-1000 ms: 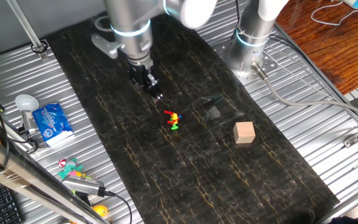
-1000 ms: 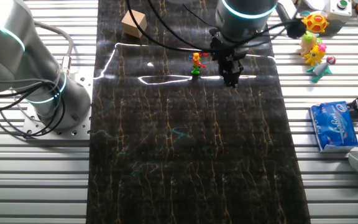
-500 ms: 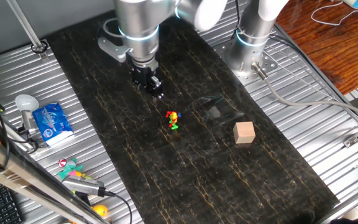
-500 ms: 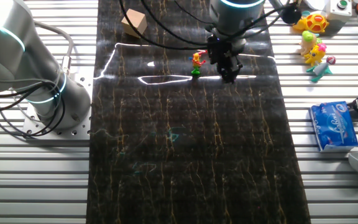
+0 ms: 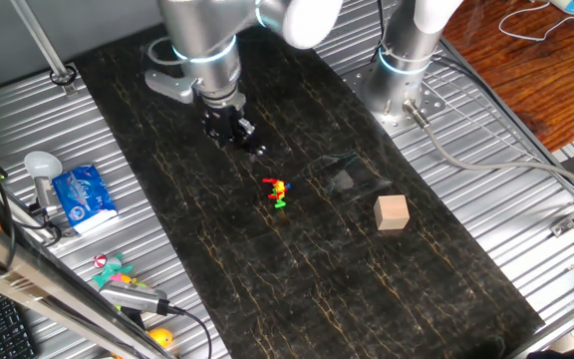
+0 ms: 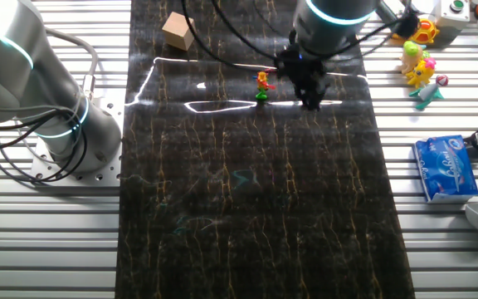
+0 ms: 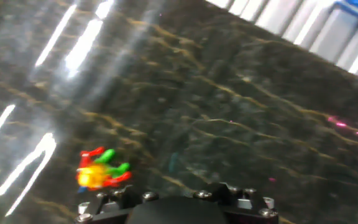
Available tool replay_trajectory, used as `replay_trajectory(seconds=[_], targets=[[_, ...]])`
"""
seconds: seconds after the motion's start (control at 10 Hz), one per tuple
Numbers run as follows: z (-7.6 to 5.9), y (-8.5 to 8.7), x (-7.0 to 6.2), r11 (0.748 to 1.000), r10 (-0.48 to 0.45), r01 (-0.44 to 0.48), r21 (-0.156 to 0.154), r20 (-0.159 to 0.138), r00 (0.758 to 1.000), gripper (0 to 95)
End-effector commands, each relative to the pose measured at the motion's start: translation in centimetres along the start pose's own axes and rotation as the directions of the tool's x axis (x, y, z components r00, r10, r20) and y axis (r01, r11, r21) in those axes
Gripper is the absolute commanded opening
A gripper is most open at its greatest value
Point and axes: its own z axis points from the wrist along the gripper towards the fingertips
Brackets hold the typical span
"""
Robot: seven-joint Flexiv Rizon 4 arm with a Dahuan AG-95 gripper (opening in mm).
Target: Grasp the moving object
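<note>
The moving object (image 5: 278, 191) is a tiny red, yellow and green toy figure standing on the dark mat. It also shows in the other fixed view (image 6: 261, 85) and at the lower left of the hand view (image 7: 101, 169). My gripper (image 5: 251, 149) hangs low over the mat, up and left of the figure and apart from it. In the other fixed view the gripper (image 6: 312, 101) is just right of the figure. The hand view shows only the gripper's dark base (image 7: 173, 208), and the fingers are hidden. Nothing is held.
A tan wooden cube (image 5: 392, 212) sits on the mat right of the figure, also seen in the other fixed view (image 6: 178, 31). A blue packet (image 5: 83, 194), a pink-and-teal toy (image 5: 113, 269) and other small items lie on the metal table. A second arm's base (image 5: 402, 80) stands beside the mat.
The hand has shifted slightly sideways and back, staying beside the figure. The toy figure has kept its place on the mat.
</note>
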Motion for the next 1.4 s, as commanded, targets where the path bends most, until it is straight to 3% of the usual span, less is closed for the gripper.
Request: replay_trajectory(seconds=[0.1, 0.4, 1.0, 1.3, 1.4], targets=[[1.1, 4.5, 0.1, 0.994, 0.098, -0.098, 0.056, 0.013, 0.995, 76.0], [3.0, 6.7, 0.4, 0.990, 0.115, -0.116, 0.080, 0.018, 0.993, 76.0], [6.4, 6.8, 0.5, 0.984, 0.128, -0.133, 0.114, 0.054, 0.990, 76.0], [7.2, 6.7, 0.3, 0.982, 0.130, -0.137, 0.126, 0.067, 0.989, 76.0], [7.4, 6.5, 0.1, 0.982, 0.129, -0.137, 0.128, 0.071, 0.989, 57.0]])
